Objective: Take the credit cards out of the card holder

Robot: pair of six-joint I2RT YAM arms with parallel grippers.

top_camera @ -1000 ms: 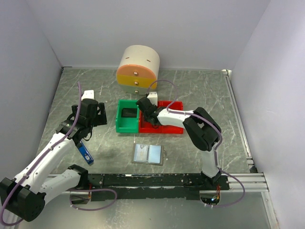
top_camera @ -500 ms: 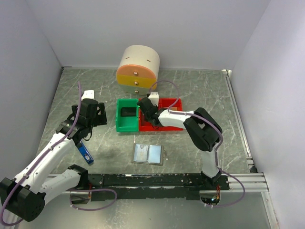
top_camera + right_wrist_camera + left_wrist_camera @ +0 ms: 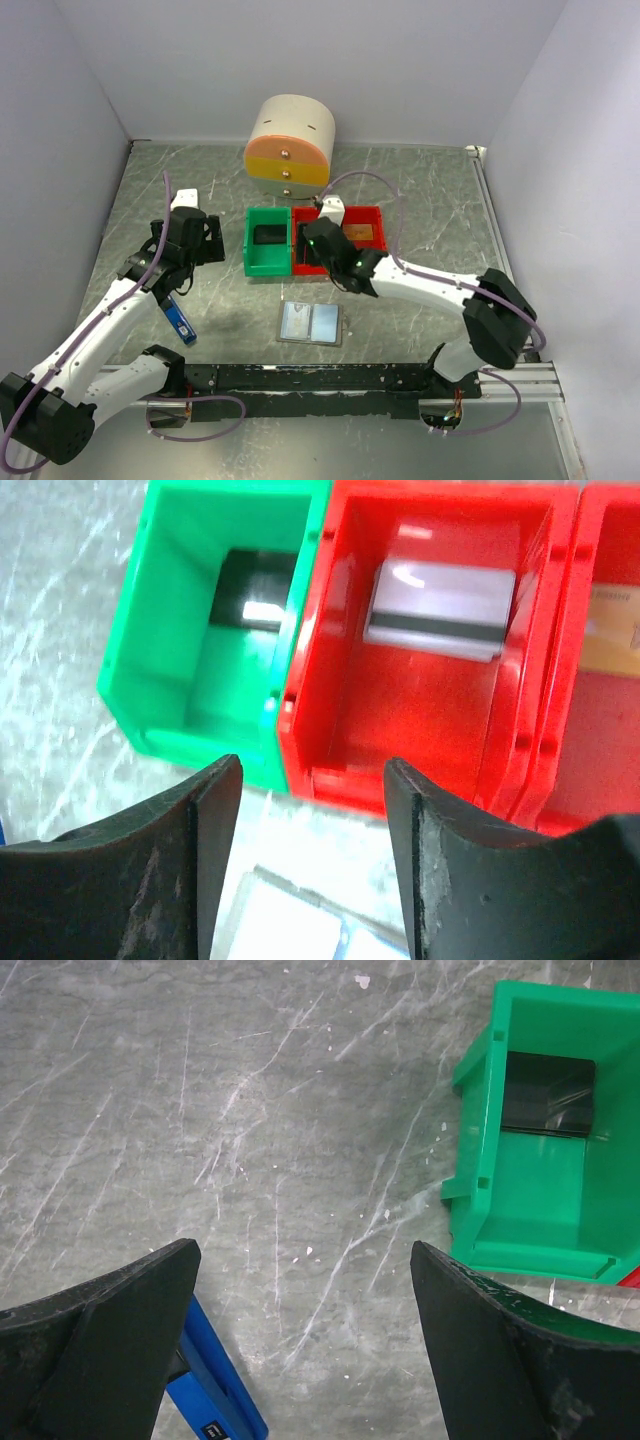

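Note:
The card holder lies open and flat on the table, its pale blue pockets facing up; its far edge shows blurred at the bottom of the right wrist view. A silver credit card rests in the left red bin. A black card lies in the green bin, and a gold one in the right red bin. My right gripper hangs open and empty over the near rim of the bins, just beyond the holder. My left gripper is wide open above bare table left of the green bin.
A narrow blue-and-black stick lies on the table by my left gripper. A round cream, orange and yellow drawer unit stands behind the bins. Grey walls close in the table on three sides.
My right gripper has opened and drawn back from inside the left red bin, where the silver card now lies free. The right arm's elbow swung out to the right. The left arm stayed still.

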